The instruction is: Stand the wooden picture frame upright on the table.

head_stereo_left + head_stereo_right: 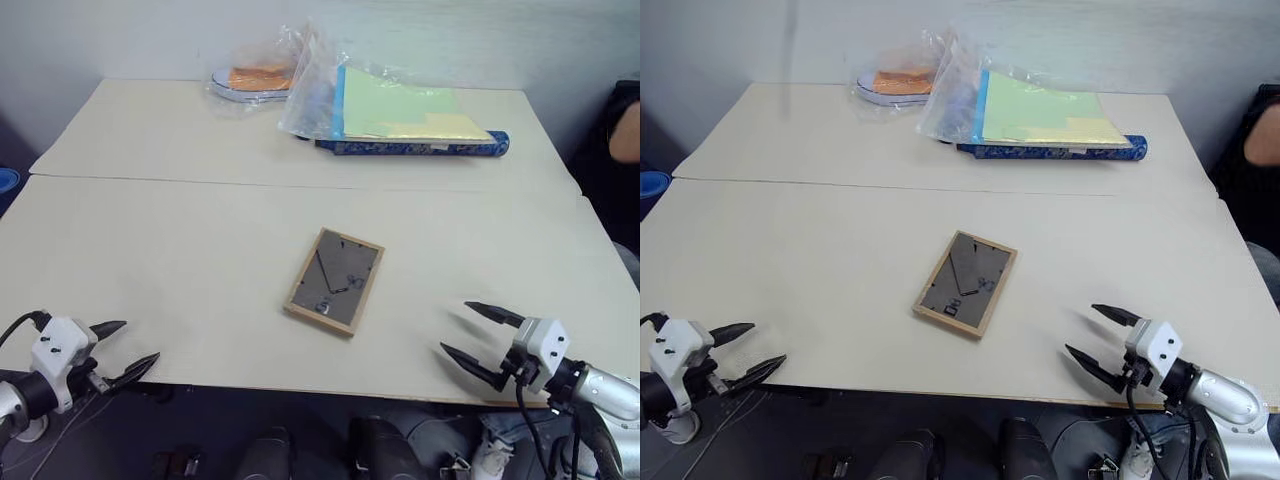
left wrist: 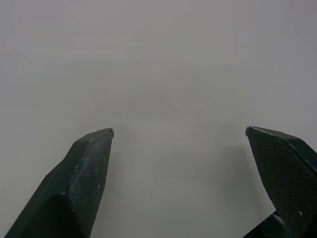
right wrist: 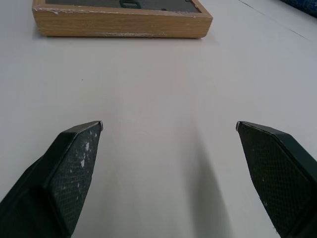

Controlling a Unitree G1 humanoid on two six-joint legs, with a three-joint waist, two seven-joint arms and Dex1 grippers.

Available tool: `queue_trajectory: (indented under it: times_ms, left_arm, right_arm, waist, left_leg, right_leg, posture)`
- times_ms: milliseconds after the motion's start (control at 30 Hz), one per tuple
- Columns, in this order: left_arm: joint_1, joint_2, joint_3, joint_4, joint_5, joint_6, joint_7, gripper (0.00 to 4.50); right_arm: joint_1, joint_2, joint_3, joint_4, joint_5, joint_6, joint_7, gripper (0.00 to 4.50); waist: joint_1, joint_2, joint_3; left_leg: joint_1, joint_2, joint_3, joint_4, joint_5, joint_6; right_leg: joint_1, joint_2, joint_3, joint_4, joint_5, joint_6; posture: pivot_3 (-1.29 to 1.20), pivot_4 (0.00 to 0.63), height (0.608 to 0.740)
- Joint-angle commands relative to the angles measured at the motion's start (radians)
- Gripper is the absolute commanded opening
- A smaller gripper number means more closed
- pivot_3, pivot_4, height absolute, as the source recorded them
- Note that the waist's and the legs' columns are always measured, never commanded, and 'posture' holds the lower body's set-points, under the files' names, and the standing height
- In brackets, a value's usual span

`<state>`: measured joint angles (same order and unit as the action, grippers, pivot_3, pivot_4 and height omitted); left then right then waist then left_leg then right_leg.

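Both grippers hang at the table's near edge, the left gripper by the near-left corner and the right gripper toward the near-right corner, each with its fingers spread wide and empty. Between them, a little in from that edge and apart from both, the frame lies flat with its dark back up and what seems to be the folded stand against it. At the far edge sit folders in plastic, beside a bagged item with something orange, hard to make out.
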<state>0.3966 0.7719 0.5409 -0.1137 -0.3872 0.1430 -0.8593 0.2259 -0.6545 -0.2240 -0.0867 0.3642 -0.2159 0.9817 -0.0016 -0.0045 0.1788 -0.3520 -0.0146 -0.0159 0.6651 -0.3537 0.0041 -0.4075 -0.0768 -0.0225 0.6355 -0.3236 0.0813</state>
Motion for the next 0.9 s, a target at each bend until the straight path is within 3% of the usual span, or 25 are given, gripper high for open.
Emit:
queue_trajectory:
  times_ms: [33, 167, 267, 467, 633, 900]
  left_arm:
    - [-0.031, -0.004, 0.014, -0.05, -0.025, 0.012, 0.012, 4.5]
    - [-0.109, -0.001, -0.047, -0.142, -0.084, 0.128, 0.023, 4.5]
    - [-0.235, 0.014, -0.174, -0.179, -0.044, 0.195, 0.046, 3.91]
    - [-0.614, -0.075, -0.466, -0.011, 0.119, 0.215, 0.117, 1.95]
    - [-0.759, -0.172, -0.605, 0.114, 0.189, 0.161, 0.095, 0.44]
    - [-0.77, -0.244, -0.731, 0.084, 0.211, 0.153, 0.024, 0.43]
  right_arm:
    - [0.003, 0.006, 0.012, -0.046, 0.018, 0.001, 0.01, 4.46]
    - [-0.029, 0.012, 0.056, -0.106, 0.028, 0.07, -0.014, 4.46]
    - [-0.09, 0.021, 0.119, -0.16, 0.007, 0.154, -0.051, 3.86]
    - [-0.254, 0.072, 0.253, -0.121, -0.134, 0.225, -0.143, 1.74]
    - [-0.366, 0.118, 0.319, -0.056, -0.218, 0.248, -0.2, 0.07]
    - [-0.454, 0.153, 0.351, 0.006, -0.255, 0.246, -0.216, 0.03]
  waist:
    - [0.0, 0.0, 0.0]
    - [0.001, 0.0, 0.0]
    - [0.001, 0.0, 0.0]
    - [0.002, -0.001, -0.001]
    - [-0.004, -0.001, -0.001]
    - [0.0, -0.001, -0.001]
  left_leg:
    - [0.0, 0.0, 0.0, 0.0, 0.0, 0.0]
    - [0.0, 0.0, 0.0, 0.0, 0.0, 0.0]
    - [0.0, 0.0, 0.0, 0.0, 0.001, -0.001]
    - [-0.002, -0.002, -0.001, 0.003, 0.002, -0.003]
    - [-0.003, -0.002, 0.002, 0.005, 0.002, -0.002]
    - [-0.005, -0.002, 0.001, 0.01, 0.002, -0.002]
  right_leg:
    - [0.0, 0.0, 0.0, 0.0, 0.0, 0.0]
    - [0.0, 0.0, 0.0, 0.0, 0.0, 0.0]
    - [0.0, 0.0, 0.0, 0.001, 0.0, 0.0]
    - [-0.002, 0.001, -0.001, 0.004, 0.001, 0.001]
    - [-0.004, 0.002, 0.0, 0.009, 0.001, 0.002]
    - [-0.004, 0.002, 0.0, 0.009, 0.001, 0.002]
  posture:
    - [0.0, 0.15, 0.74]
    - [0.0, 0.15, 0.74]
    - [0.0, 0.15, 0.74]
    - [0.0, 0.15, 0.74]
    - [0.0, 0.15, 0.74]
    - [0.0, 0.15, 0.74]
